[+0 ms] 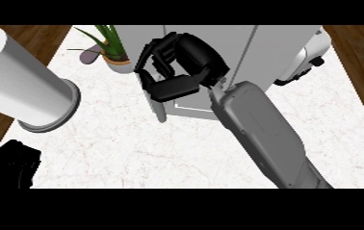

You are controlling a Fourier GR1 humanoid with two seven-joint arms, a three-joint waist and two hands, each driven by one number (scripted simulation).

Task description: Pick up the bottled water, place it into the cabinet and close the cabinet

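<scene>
White marbled worktop, faintly veined, with dark wood floor showing at both upper corners. Pale grey cabinet stands at the far side: flat, smooth panels, box-shaped. Its door is seen edge-on as a thin slab swung out toward the robot.

Right robot hand, black and glossy, on a grey forearm, sits at the cabinet's front. Fingers are curled and the thumb lies across the door's upper edge; it appears to be gripping the door, though I cannot confirm contact on the far side.

Bottled water: not visible anywhere. Judged to be already inside the cabinet or hidden behind the hand; cannot tell which.

Left robot hand shows only as a dark shape at the lower left edge; finger state not discernible.

Step in hand, by judgement: closing the cabinet. The next move calls for swinging the door in an arc toward the cabinet face until flush.

Other items: tall white cylinder with flared base, matte; potted plant with green spiky leaves; white rounded appliance at right.
</scene>
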